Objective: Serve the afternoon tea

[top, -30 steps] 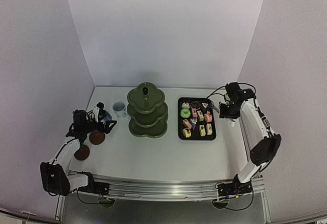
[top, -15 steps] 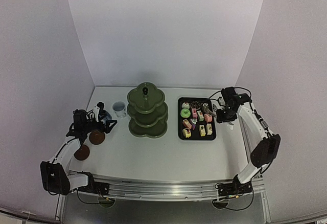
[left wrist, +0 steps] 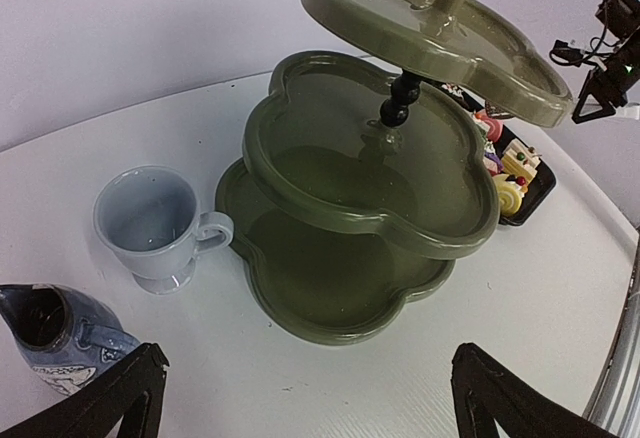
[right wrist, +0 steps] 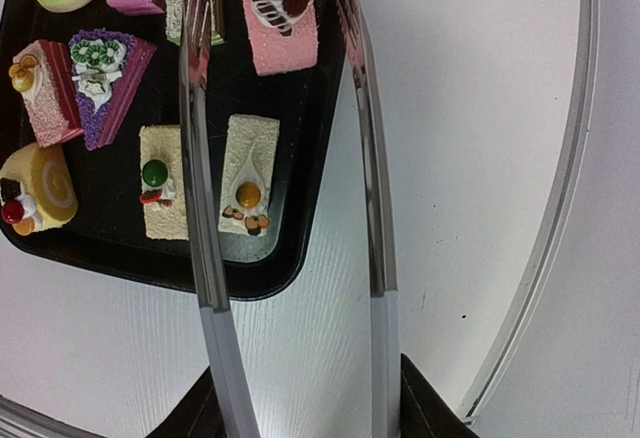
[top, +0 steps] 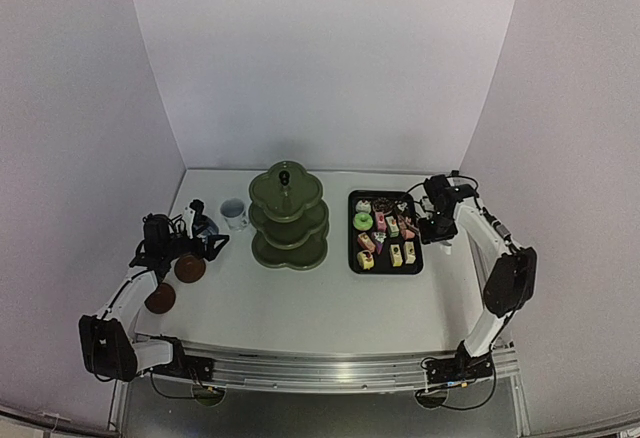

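Observation:
The dark green three-tier stand [top: 288, 216] stands mid-table and fills the left wrist view [left wrist: 370, 188], its tiers bare. Small colourful cakes and doughnuts [top: 383, 230] lie in the black tray [top: 352, 258]; the right wrist view shows them too [right wrist: 248, 173]. The white cup [top: 233, 213] and the small blue cup [top: 204, 226] stand left of the stand. Two brown coasters [top: 190, 268] [top: 160, 299] lie near the left arm. My left gripper [top: 200, 240] is open and empty beside the blue cup. My right gripper [top: 432, 223] is shut on the metal tongs [right wrist: 195, 158], their arms apart over the tray's right edge.
White walls close in the table at the back and both sides. A metal rail [top: 330, 368] runs along the near edge. The tray's corner [right wrist: 290, 258] lies between the tong arms. Bare table [top: 330, 308] lies in front of the stand and tray.
My right gripper has moved left and a little down with the tongs, from beside the tray to its right edge. The left arm has not moved.

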Controlling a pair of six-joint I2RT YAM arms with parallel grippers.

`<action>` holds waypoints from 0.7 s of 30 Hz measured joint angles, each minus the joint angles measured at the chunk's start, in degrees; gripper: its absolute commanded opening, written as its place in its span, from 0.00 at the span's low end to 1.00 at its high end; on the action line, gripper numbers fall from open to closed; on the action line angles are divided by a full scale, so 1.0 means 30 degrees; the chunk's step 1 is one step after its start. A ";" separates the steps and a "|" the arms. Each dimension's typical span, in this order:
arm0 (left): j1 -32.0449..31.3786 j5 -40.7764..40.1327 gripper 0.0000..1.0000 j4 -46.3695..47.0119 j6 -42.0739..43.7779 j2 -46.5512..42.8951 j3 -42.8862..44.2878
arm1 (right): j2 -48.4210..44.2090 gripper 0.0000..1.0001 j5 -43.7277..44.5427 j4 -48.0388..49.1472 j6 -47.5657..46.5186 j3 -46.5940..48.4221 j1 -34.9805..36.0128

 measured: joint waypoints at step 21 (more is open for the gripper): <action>0.0000 -0.0007 1.00 0.0127 0.0000 0.0065 0.0000 | 0.1106 0.18 0.0204 0.0394 -0.0220 0.0000 0.0007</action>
